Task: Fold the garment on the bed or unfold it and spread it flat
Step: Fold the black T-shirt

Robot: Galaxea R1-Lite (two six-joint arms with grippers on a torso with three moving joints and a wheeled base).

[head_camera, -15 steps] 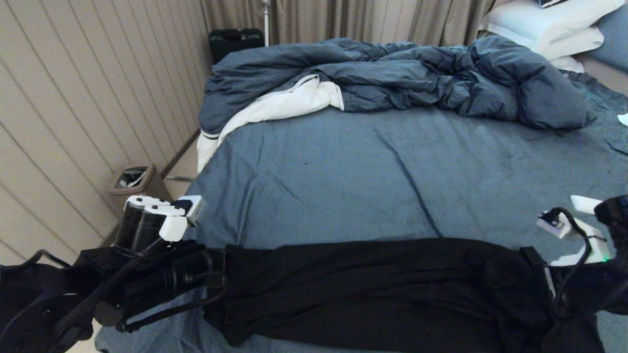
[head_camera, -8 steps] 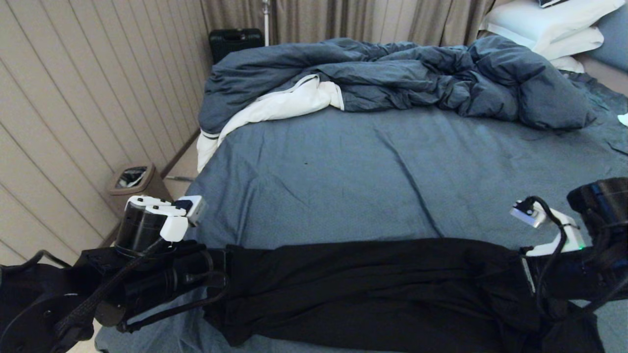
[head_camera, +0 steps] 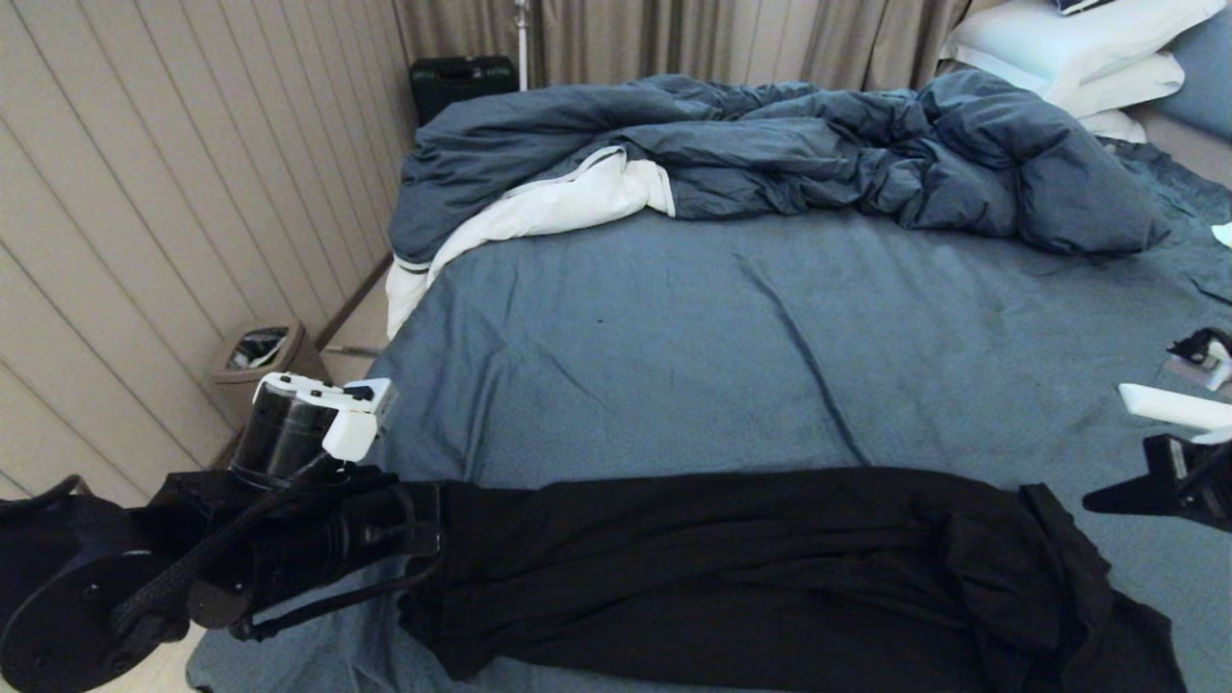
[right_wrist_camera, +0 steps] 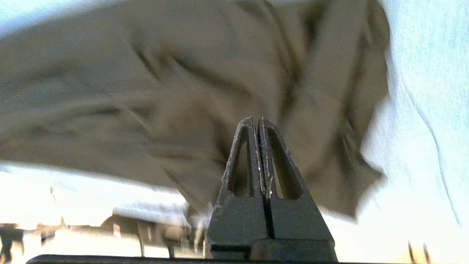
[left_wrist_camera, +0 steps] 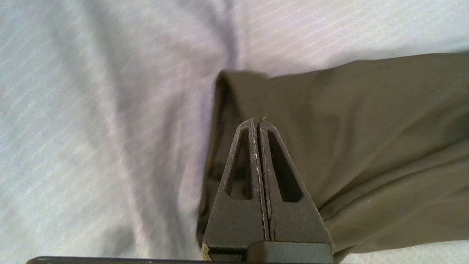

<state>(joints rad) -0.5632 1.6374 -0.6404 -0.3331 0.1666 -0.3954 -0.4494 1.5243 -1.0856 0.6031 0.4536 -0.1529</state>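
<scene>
Garment [head_camera: 751,568] on bed [head_camera: 674,346], duvet [head_camera: 770,154] behind, curtains [head_camera: 674,38]

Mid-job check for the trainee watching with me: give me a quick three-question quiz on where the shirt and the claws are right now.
1. True or false: the right claw is clamped on the black T-shirt.
2. Where does the dark-blue duvet lie? A: bunched along the far side of the bed. B: on the floor. C: spread over the T-shirt.
3. Fill in: the fingers of the left claw and of the right claw are both ___.

Key: 1 false, it is off the shirt's right end with nothing between its fingers. 2 A. 3 shut.
</scene>
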